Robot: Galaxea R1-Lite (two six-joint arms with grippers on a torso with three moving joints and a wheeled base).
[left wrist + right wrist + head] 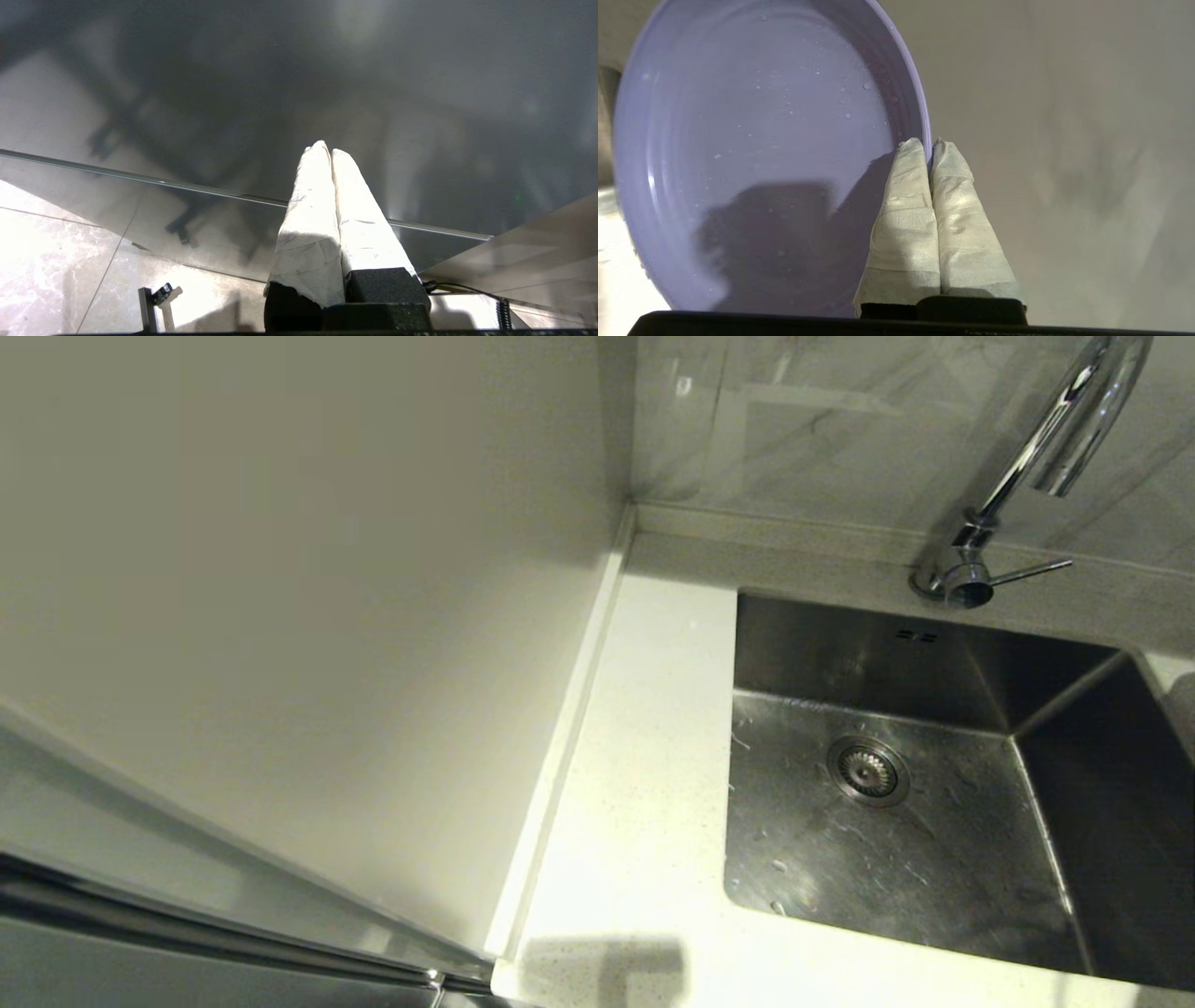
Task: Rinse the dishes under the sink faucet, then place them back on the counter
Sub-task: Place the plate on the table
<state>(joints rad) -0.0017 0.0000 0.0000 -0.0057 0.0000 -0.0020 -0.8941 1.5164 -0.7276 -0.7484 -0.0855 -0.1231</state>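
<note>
**Lilac plate pinched at its rim, sink standing bare**

The sink (934, 803) is a rectangular basin of brushed steel, sunk into the right part of the counter (644, 784). Nothing sits in it but scattered water drops on its floor. A round drain strainer (868, 770) lies in the middle of that floor, and two small overflow slots (917, 637) are cut into the far wall. Behind the far edge rises the faucet (1036, 457), a shiny chrome gooseneck with a thin straight lever (1027, 571) sticking out to the right at its base.

The counter is white, finely speckled and smooth like stone, with a low raised strip (560, 737) along its left side where it meets a plain cream wall panel (308, 569). The far wall is pale veined tile (822, 429).

Neither arm shows from the head view. In its own wrist view, the right gripper (931, 142) has its cloth-wrapped fingers (906, 210) closed on the rim of the plate (752, 140), one finger inside and one outside. The plate is wide, round, matte lilac, with faint concentric rings and small droplets on its inner face. Where it hangs relative to the sink I cannot tell.

The left gripper (327, 149) has its white wrapped fingers pressed together on nothing, in front of a glossy dark grey panel.
</note>
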